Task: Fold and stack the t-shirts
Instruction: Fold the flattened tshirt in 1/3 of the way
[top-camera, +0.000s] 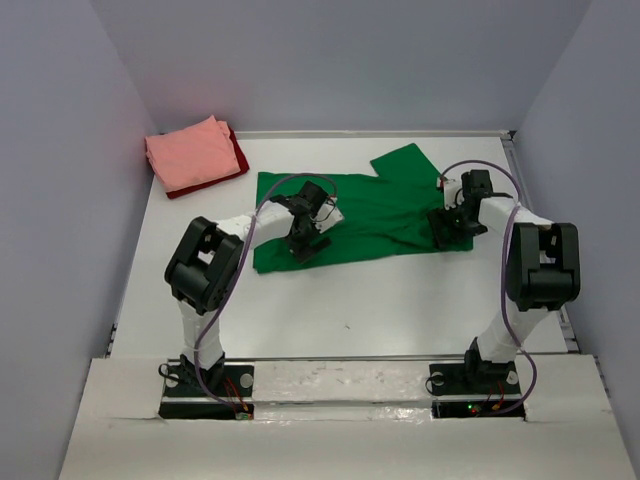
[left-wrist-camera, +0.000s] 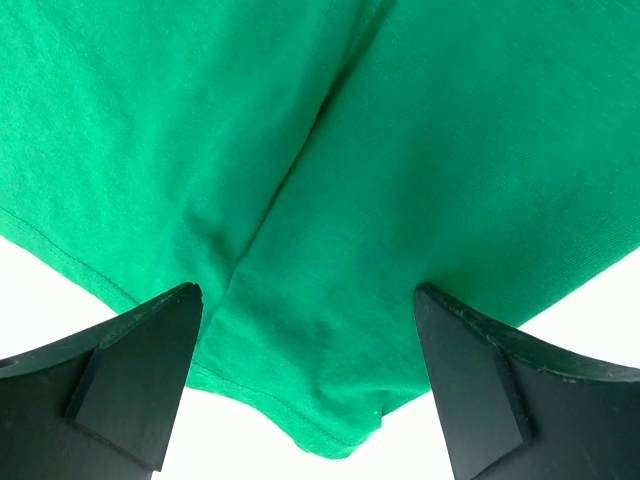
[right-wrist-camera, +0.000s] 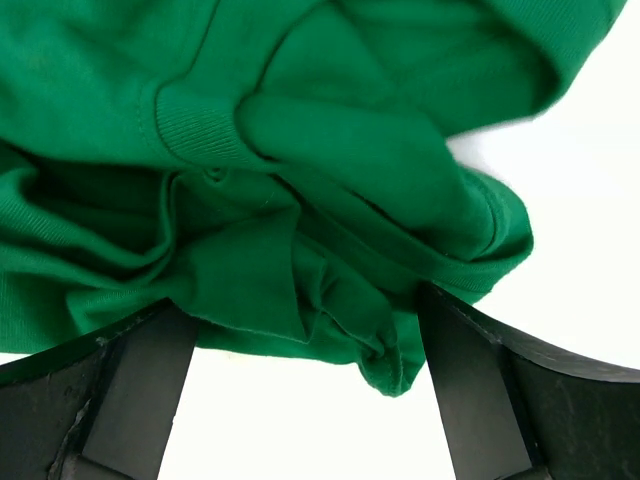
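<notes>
**Risk notes: uneven pick-up on the green tee**

Green t-shirt (top-camera: 370, 215) lies spread across the middle of the counter (top-camera: 400, 310), one sleeve (top-camera: 405, 160) poking out toward the far right. Salmon pink t-shirt (top-camera: 190, 155) sits folded on top of the dark red t-shirt (top-camera: 240, 157) in the far left corner, well apart from the arms.

Left jaws: spread wide, holding nothing, poised over the near left hem (left-wrist-camera: 300, 425) with the cloth edge between them. Right jaws: also spread, empty, straddling a bunched heap at the right end, near the ribbed collar (right-wrist-camera: 195, 130).

What could go wrong for you from here:

- Right side is the weak point. The cloth there is crumpled into several folds. Close where you are and you probably pinch a wad, not a clean edge, and the fold comes out lumpy or twisted.
- Left side shows a crease running down to the hem. A shallow bite may catch only the top layer and leave the rest on the counter.
- One clean grip and one bunched grip would likely skew the shirt as it lifts.
- The stray sleeve looks set to hang outside any fold unless you tuck it first.
- I cannot tell how many layers lie under either side.
</notes>
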